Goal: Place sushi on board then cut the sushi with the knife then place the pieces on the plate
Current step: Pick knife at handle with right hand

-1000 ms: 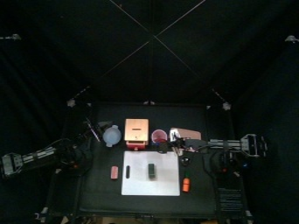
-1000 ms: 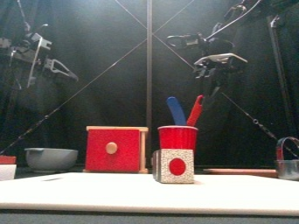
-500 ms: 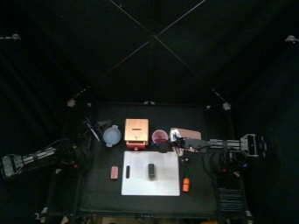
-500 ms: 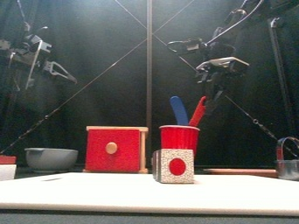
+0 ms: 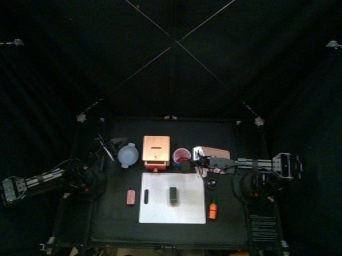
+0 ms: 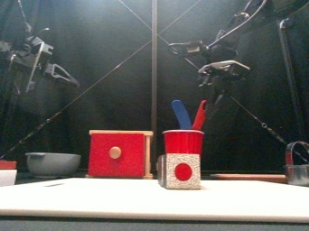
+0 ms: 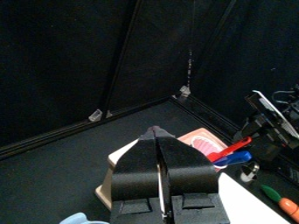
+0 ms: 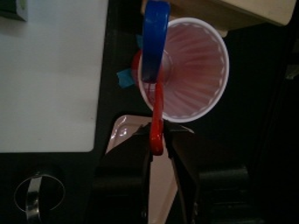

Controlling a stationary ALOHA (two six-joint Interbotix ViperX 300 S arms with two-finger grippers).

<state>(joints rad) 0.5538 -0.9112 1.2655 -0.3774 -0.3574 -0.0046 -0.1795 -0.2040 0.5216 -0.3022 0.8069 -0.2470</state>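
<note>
Finding the left gripper (image 7: 156, 133) held high at the table's left side, jaws pressed together on nothing, unchanged from a second ago. Passing the wooden box (image 6: 119, 153), untouched. Recording the sushi (image 5: 174, 196) lying whole on the white board (image 5: 154, 210) at table centre, not shifted; judging the first step done. Reaching the red cup (image 6: 185, 143) behind the board: observing the blue knife (image 6: 180, 114) and the red knife (image 6: 201, 113) both leaning slightly further left than half a second ago. Tracing that to the right gripper (image 8: 156, 133), having dipped over the cup and now sitting a little left of its earlier spot, jaws pinching the red knife's handle end in the wrist view. Noting the blade remaining inside the cup. Judging the knife pick-up as under way, not complete: lifting clear, cutting and transfer to the pink plate (image 7: 201, 136) beside the cup all outstanding. Flagging risk of dragging the blue knife or tipping the cup on withdrawal.
</note>
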